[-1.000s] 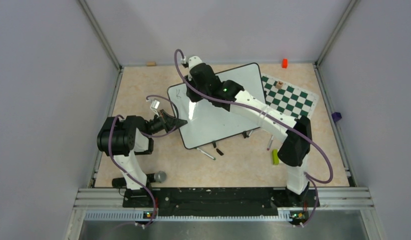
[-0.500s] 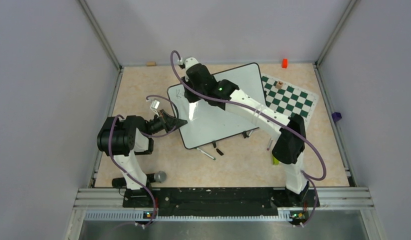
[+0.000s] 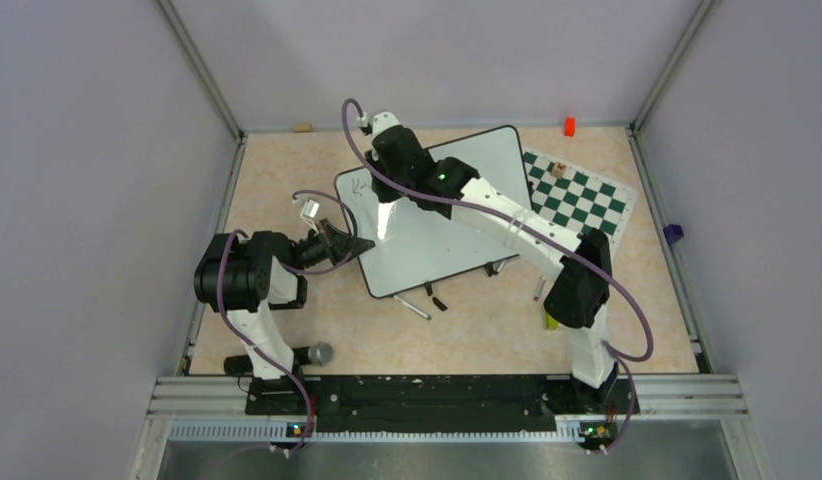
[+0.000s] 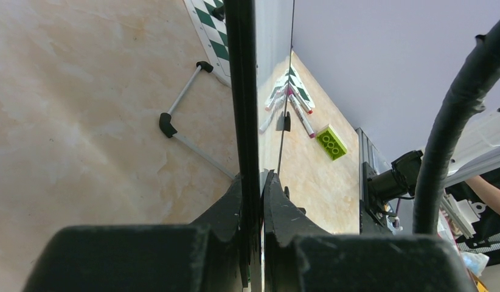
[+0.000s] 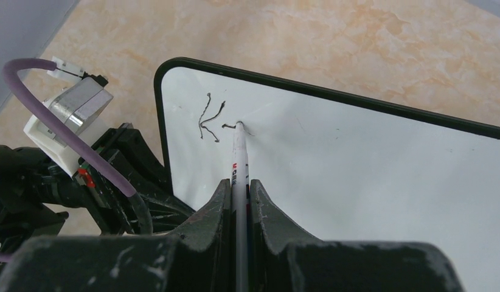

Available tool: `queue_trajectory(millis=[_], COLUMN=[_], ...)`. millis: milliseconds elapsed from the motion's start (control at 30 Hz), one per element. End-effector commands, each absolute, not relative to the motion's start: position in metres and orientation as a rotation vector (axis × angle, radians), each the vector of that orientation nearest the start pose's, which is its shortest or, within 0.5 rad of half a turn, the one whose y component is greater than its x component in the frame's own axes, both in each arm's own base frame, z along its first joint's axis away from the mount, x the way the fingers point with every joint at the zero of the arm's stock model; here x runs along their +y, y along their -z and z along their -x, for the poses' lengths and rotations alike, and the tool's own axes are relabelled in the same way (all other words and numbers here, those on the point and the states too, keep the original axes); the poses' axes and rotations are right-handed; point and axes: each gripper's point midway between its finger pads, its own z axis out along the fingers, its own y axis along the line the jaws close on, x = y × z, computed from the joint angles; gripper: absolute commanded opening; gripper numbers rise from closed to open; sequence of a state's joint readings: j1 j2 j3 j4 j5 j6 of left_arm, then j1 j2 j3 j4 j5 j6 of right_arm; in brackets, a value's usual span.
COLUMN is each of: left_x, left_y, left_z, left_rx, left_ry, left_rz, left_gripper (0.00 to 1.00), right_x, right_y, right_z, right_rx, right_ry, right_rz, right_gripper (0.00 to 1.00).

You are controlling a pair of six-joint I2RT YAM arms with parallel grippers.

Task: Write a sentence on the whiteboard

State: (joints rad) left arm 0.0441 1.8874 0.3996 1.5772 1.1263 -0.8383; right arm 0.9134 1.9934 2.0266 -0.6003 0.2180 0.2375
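Observation:
The whiteboard stands tilted on the table, and my left gripper is shut on its left rim. In the left wrist view the black rim runs straight up from between the closed left gripper. My right gripper is shut on a white marker whose tip touches the whiteboard near its top left corner. The sentence consists of a dark "K" and a short stroke at the marker tip. From above, those marks show beside the right gripper.
A green-and-white chess mat lies right of the board with a small brown piece on it. A green brick and loose markers lie in front. An orange block sits at the back, a grey round object by the left base.
My right arm has shifted a little to the left over the board with the marker in it. The left gripper and the board have stayed put.

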Motion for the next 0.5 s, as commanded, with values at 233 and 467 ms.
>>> queue_trajectory(millis=[233,467], left_x=[-0.164,-0.164], left_y=[-0.082,-0.082], left_z=[-0.299,-0.299], left_rx=[1.678,1.678], left_ry=[1.337,1.338], left_rz=[-0.44,-0.441], left_gripper=[0.0,0.0], right_x=[0.431,0.438], right_y=[-0.272,-0.268], right_z=[-0.378,-0.372], right_rx=[2.027,2.035], right_ry=[-0.446,-0.484], right_rz=[0.563,0.602], right_gripper=[0.0,0.0])
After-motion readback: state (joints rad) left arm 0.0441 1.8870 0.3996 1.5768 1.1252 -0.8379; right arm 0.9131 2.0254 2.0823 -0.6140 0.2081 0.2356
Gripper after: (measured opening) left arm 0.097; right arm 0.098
